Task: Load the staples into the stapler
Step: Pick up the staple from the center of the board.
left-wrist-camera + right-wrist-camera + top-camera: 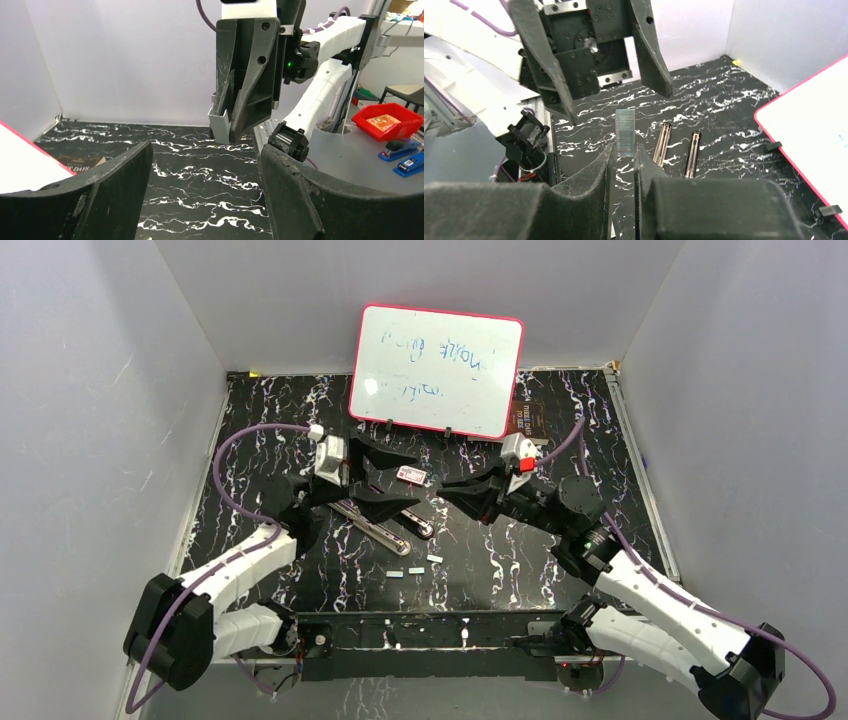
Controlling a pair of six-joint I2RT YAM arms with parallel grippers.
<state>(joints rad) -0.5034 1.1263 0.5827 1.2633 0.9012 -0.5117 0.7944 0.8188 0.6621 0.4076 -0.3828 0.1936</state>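
The stapler point(380, 522) lies opened flat on the black marbled table, its shiny rail up; in the right wrist view its two halves point(662, 145) lie side by side. My right gripper point(447, 492) point(625, 150) is shut on a strip of staples point(625, 131), which stands up from the fingertips. The left wrist view shows that gripper point(231, 131) with the strip point(218, 124) at its tip. Three more staples strips point(395, 573) point(435, 559) lie on the table nearer the bases. My left gripper point(415, 480) point(205, 155) point(618, 106) hangs open above the stapler, facing the right gripper, nothing between its fingers.
A small white box with a red label point(411, 475) lies by the left fingertips. A pink-framed whiteboard point(437, 370) point(809, 115) leans at the back, a brown booklet point(527, 420) beside it. White walls enclose the table on three sides.
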